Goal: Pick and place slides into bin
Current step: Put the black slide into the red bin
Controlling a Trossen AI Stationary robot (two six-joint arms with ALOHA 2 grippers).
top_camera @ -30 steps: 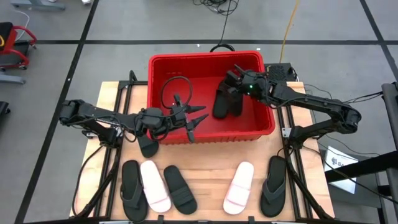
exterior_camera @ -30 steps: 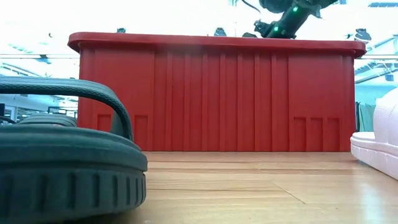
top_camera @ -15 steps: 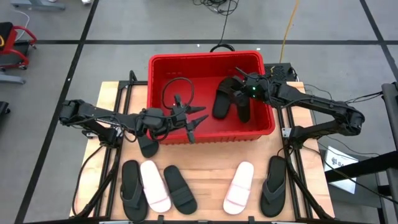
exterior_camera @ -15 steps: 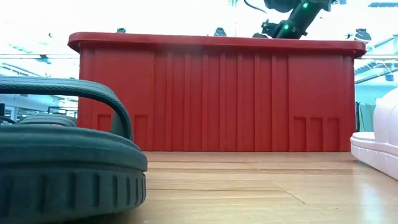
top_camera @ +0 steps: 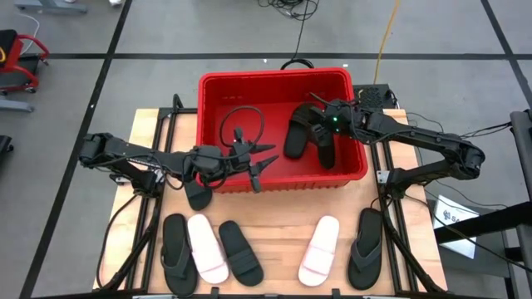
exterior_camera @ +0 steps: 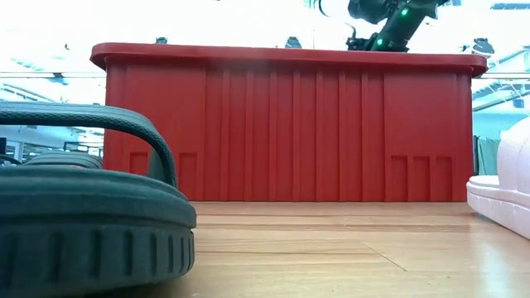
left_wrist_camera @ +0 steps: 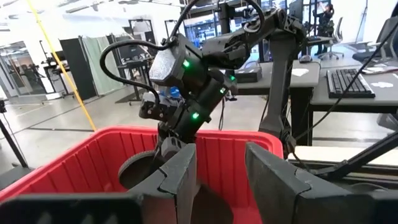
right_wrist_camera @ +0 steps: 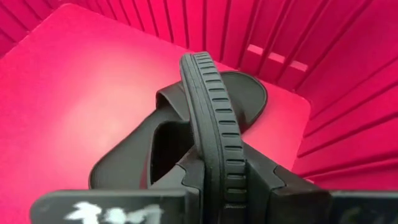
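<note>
**Operator:** Grey floor marked with dark lines surrounds the wooden table [top_camera: 274,228]. Report why items sit as they do.

**Arm:** I carry two grippers. My right gripper [top_camera: 320,119] is inside the red bin [top_camera: 274,79], on its right-hand side, fingers clamped narrowly on the sole edge of a black slide [right_wrist_camera: 214,143]. I hold it on edge because the thin rim is what my fingers can span. It stands over a second black slide [right_wrist_camera: 161,146] lying flat on the bin floor, so I judge the held one is about to be laid beside or on top of it.

**Operator:** And the left gripper?

**Arm:** My left gripper [top_camera: 253,162] hovers at the bin's near wall, fingers parted and holding nothing. A cable loop hangs off that arm over the bin floor. One black sandal [top_camera: 198,195] lies on the table just below that arm. I judge it the likely next pick.

**Operator:** Remaining items?

**Arm:** Five more rest in a row along the table's near edge: on the left, a black flip-flop [top_camera: 175,245], a pale slide [top_camera: 207,247] and a black slide [top_camera: 241,253]; on the right, another pale slide [top_camera: 320,249] and a black flip-flop [top_camera: 366,247].

**Operator:** Any readable writing?

**Arm:** None legible. White marks on my right wrist plate cannot be read, and I see no brand on bin or footwear.
</note>
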